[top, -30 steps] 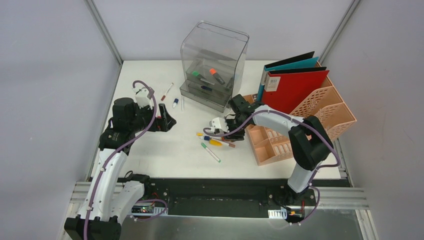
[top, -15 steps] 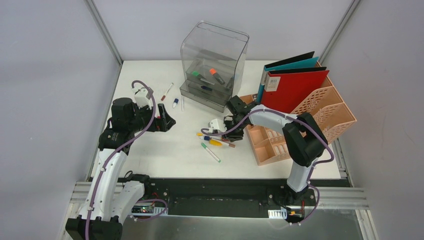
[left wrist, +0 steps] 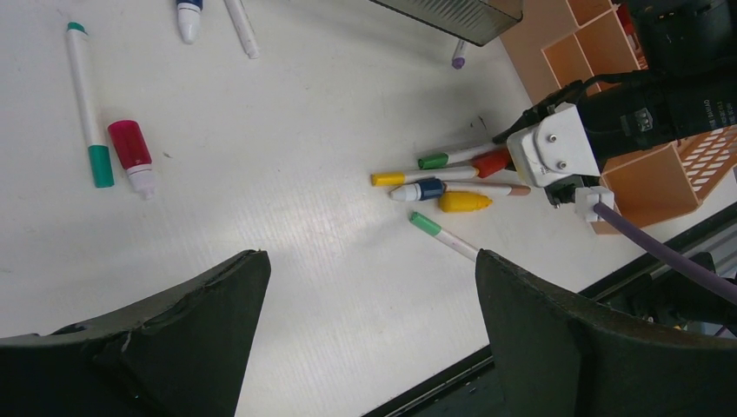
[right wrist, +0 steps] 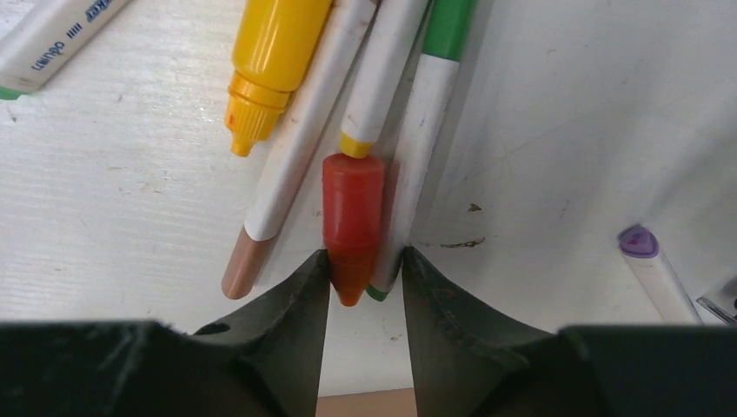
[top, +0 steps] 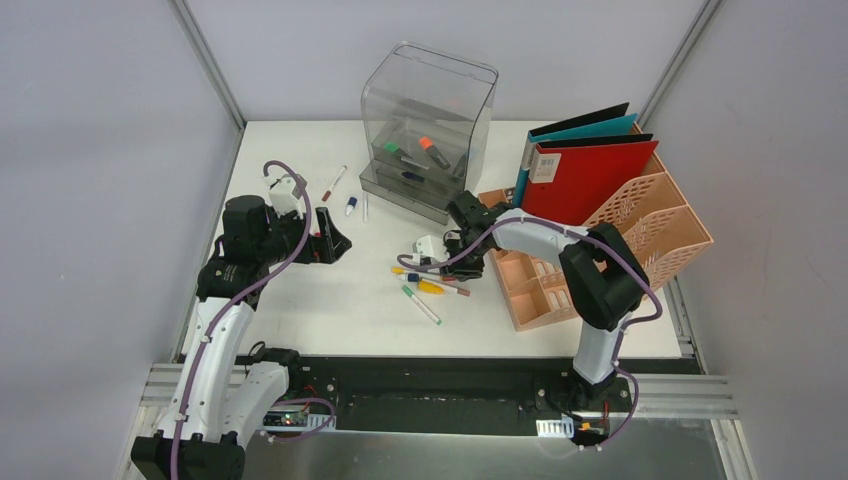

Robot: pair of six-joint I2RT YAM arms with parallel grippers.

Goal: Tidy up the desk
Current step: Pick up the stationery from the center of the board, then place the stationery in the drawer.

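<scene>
Desk (top: 300, 300) white, grey walls (top: 100, 150); left claw (left wrist: 372, 265) apart, right claw (right wrist: 365, 261) (low) clamps red marker (right wrist: 352, 208).

1. We read this as a robotics lab test cell: the left arm (top: 215, 340) and the right arm (top: 600, 290) are bolted to a metal rail (top: 700, 395) at the front edge.
2. Plain grey walls (top: 100, 150) box in the white desk (top: 330, 310).
3. We see staged office props: binders (top: 590, 170), a peach file rack (top: 665, 235), a clear drawer box (top: 430, 85) and loose markers (top: 421, 305).
</scene>
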